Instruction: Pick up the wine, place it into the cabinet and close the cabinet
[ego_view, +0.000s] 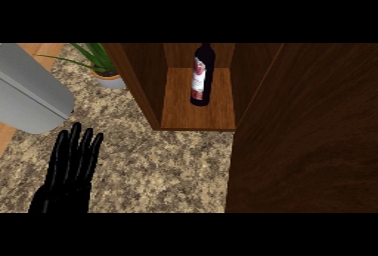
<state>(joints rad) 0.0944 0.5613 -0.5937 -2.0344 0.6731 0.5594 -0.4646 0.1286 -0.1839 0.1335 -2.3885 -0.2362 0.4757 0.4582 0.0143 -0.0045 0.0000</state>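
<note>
The wine bottle (201, 76), dark with a red and white label, stands upright on the shelf inside the open wooden cabinet (198, 112). The cabinet door (310, 140) fills the right side of the view as a large dark wood panel, swung partly in front. My left hand (71, 165) rests open at the lower left over the speckled counter, fingers straight and pointing up, well apart from the cabinet. My right hand does not show anywhere.
A grey rounded appliance (33, 92) stands at the upper left. A potted green plant (103, 67) sits beside the cabinet's left wall. Granite counter (162, 170) lies between my left hand and the cabinet.
</note>
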